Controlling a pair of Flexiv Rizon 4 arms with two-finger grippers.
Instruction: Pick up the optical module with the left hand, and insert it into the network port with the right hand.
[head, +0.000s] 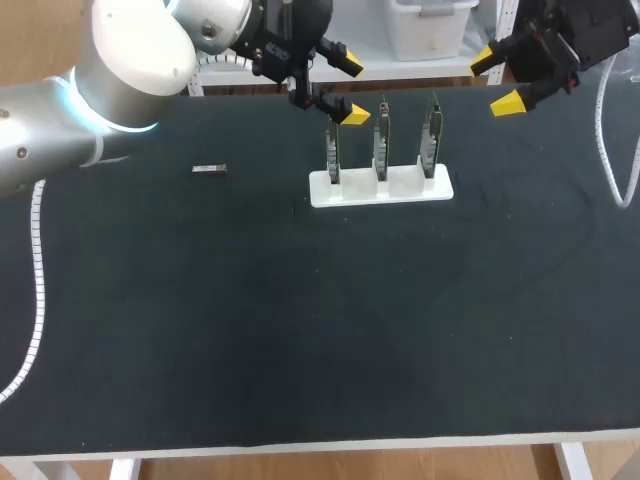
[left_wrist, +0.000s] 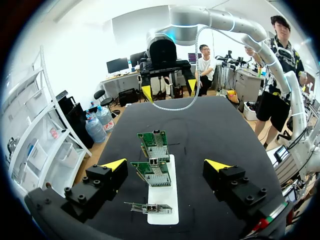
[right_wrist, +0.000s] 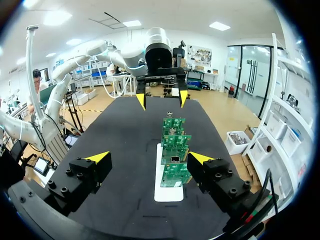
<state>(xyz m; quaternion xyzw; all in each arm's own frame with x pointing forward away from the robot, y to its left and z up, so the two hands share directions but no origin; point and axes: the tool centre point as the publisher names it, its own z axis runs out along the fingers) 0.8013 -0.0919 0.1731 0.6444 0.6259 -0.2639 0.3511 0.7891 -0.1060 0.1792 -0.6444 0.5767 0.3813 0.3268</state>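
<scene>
Optical module (head: 210, 169) flat, long axis left-right, left gripper (head: 352, 88) and right gripper (head: 497, 80) open, empty

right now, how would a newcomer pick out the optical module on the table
On the black table, find the white holder with three upright green network cards. Left of it in the head view, alone on the bare surface, lies the optical module. Unlike the cards, it is a small dark bar lying flat, outside the holder.

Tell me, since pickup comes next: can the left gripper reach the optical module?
Probably yes: the optical module lies alone on the table, apart from the card stand, and the open left gripper sits nearby, nothing between them.
</scene>
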